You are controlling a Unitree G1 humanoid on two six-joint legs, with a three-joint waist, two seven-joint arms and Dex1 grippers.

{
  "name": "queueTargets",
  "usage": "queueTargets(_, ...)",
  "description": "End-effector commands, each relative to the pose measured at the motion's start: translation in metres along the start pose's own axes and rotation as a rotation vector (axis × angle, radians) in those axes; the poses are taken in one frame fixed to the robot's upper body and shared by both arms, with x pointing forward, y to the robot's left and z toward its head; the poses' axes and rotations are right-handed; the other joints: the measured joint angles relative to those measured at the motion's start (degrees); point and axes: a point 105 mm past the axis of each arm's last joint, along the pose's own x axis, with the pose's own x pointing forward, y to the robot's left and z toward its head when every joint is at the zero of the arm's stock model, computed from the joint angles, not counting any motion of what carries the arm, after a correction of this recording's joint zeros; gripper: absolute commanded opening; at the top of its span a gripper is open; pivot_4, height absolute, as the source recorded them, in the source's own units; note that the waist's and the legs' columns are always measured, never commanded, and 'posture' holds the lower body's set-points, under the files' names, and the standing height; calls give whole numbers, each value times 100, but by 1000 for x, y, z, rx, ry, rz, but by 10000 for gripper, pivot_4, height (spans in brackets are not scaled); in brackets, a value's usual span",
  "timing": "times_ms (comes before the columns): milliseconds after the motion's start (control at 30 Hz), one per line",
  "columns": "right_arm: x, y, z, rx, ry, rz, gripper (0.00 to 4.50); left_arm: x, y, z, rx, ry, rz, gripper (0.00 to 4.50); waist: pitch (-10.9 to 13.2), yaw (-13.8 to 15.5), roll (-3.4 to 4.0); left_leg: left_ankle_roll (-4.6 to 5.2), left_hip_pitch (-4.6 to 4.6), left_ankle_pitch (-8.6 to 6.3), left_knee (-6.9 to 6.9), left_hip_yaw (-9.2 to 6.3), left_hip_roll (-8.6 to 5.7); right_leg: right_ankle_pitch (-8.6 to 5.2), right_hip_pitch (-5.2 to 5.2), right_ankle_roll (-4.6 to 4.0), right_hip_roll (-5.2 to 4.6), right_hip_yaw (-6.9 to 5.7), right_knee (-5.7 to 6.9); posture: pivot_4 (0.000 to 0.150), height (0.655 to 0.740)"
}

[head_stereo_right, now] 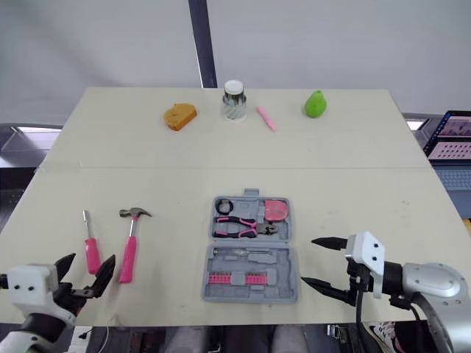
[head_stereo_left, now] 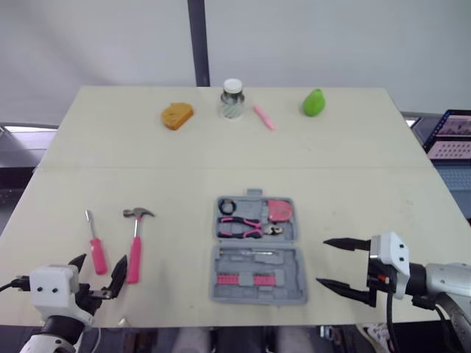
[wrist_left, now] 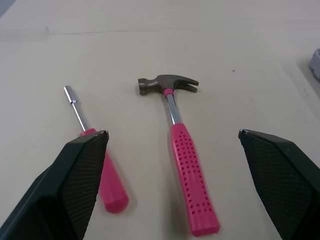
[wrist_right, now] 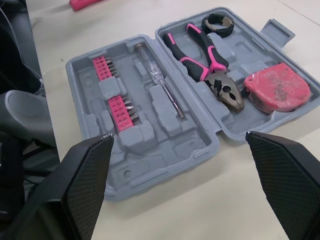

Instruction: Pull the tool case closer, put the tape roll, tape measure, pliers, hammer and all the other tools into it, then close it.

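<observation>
Holds nothing: left hand [head_stereo_left: 101, 260] gapes wide just short of hammer [head_stereo_left: 134, 254] and screwdriver [head_stereo_left: 96, 254]; right hand [head_stereo_left: 321, 262] gapes wide beside open tool case [head_stereo_left: 294, 294] on table [head_stereo_left: 221, 162].

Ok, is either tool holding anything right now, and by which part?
Nothing is held. The left tool is open near the hammer, not touching it; the right tool is open beside the tool case.

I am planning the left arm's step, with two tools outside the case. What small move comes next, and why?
Probably ease the left gripper forward and close on the hammer: its open jaws frame the pink handle, and the hammer lies outside the open tool case.
</observation>
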Motion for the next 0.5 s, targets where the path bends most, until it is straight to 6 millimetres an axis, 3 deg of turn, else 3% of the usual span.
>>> queueTargets(33,-5,-2,8,-49,2,-1,44765,9,-10,11,14,-6,6,45000,0,0,0,1,1,1,0,1,0,1,0,1,1,0,2,1500,6950)
queueTargets(500,-7,-3,15,-53,-36,-35,44765,70,7,22,47,68,82,45000,-4,-5,-2,-11,8,17,1,3,0,1,-2,2,8,-37,22,1500,6950)
